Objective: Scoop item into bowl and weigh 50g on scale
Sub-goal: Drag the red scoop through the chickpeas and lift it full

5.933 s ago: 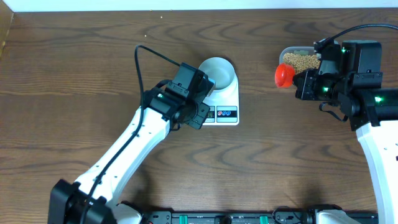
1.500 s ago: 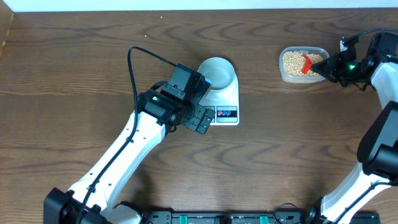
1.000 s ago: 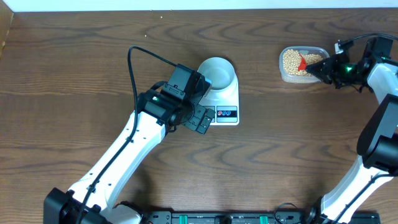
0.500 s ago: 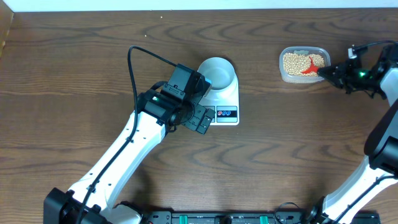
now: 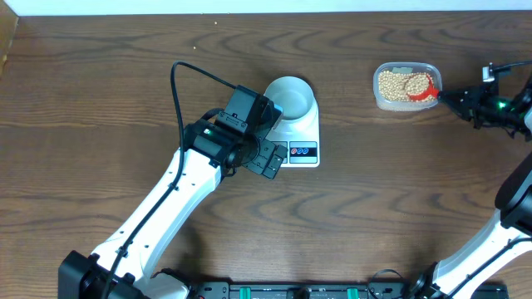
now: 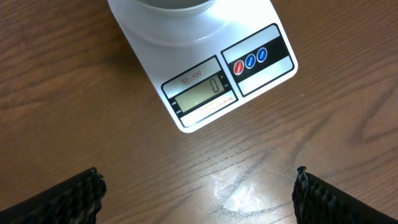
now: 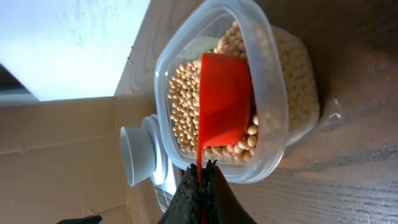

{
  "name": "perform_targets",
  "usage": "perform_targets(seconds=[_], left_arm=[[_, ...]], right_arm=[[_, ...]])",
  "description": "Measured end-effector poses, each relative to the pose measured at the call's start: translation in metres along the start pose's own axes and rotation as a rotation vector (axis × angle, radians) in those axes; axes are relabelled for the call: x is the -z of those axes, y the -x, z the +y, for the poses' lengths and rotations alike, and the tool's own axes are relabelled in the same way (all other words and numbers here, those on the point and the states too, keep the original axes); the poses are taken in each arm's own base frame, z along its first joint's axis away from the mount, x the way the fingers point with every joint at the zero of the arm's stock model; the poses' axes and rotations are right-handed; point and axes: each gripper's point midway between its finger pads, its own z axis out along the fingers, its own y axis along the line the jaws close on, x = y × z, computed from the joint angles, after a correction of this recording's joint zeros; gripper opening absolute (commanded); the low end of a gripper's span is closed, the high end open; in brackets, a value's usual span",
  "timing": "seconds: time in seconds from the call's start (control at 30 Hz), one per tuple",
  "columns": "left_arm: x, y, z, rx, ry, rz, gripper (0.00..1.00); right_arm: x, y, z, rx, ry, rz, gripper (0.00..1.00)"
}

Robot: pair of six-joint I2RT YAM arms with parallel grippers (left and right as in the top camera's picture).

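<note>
Scoop (image 7: 224,99) was gripped by right pincer (image 7: 200,171) amid beans (image 7: 185,109), upper right. Bowl (image 5: 291,96) was seen empty; left pincer (image 6: 199,193) was held wide.

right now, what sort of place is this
Probably a robot lab bench: a robot arm over a plain wooden table, a kitchen scale carrying a bowl, and a tub of beans.

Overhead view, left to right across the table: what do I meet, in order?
left arm → bowl → tub → right fingers, shut on the scoop. The scale and scoop overlap their neighbours, so I leave them out of the order.
</note>
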Motion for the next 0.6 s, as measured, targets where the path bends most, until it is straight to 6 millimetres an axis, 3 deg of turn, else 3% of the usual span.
perform_targets(seconds=[0.37, 0.6], left_arm=[[0.000, 0.000, 0.000, 0.000, 0.000, 0.000, 0.98], [0.000, 0.000, 0.000, 0.000, 0.000, 0.000, 0.98]], right_arm=[[0.006, 0.000, 0.006, 0.074, -0.027, -0.010, 0.01], [0.035, 0.004, 0.043, 0.182, -0.110, -0.077, 0.01]])
